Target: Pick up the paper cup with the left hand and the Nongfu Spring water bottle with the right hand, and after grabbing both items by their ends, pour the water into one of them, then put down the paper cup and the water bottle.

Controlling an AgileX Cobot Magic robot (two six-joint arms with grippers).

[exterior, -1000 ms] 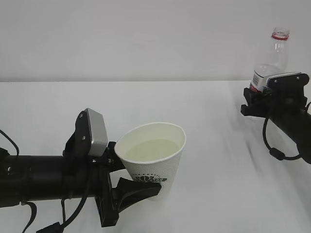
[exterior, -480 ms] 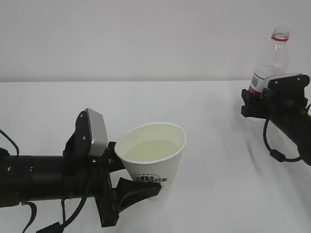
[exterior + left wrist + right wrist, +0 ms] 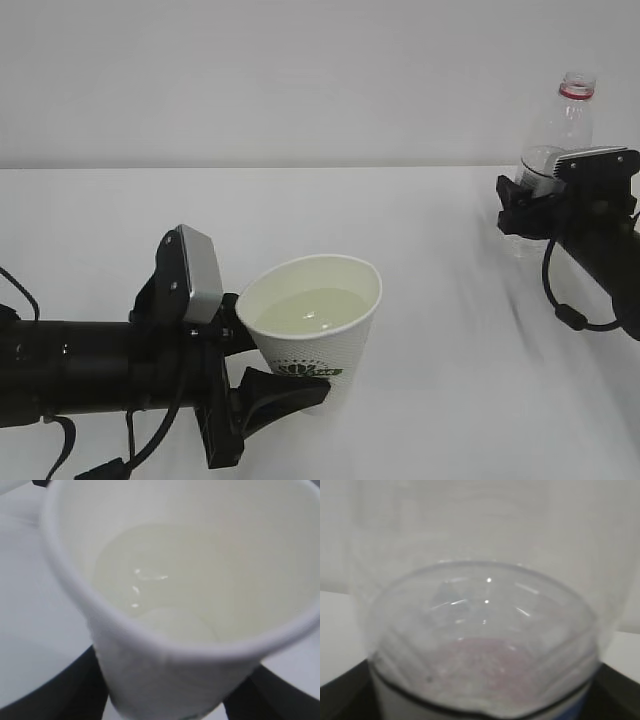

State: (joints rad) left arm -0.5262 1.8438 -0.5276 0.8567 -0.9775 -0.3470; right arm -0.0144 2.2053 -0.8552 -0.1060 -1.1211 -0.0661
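On your left, the black left gripper with its silver-grey plate is reaching in on a black tubular arm and pinching the small white tapered paper cup low on its body, one finger lying under the dark green round logo. You are holding that cup tilted slightly, low over the white surface, and the left wrist view is showing clear, faintly yellowish water filling much of the cup, with the dark fingers flanking its lower wall on both sides. Moving to your right, the clear ribbed plastic Nongfu Spring water bottle is standing upright at the far right of the surface, capless, its red neck ring showing at the top. The black right gripper with its silver-grey plate is sitting around the bottle's lower half, covering the label. The right wrist view is showing the bottle between the two dark fingers, filling the frame and blurred, and the fingers are open, standing free of it.
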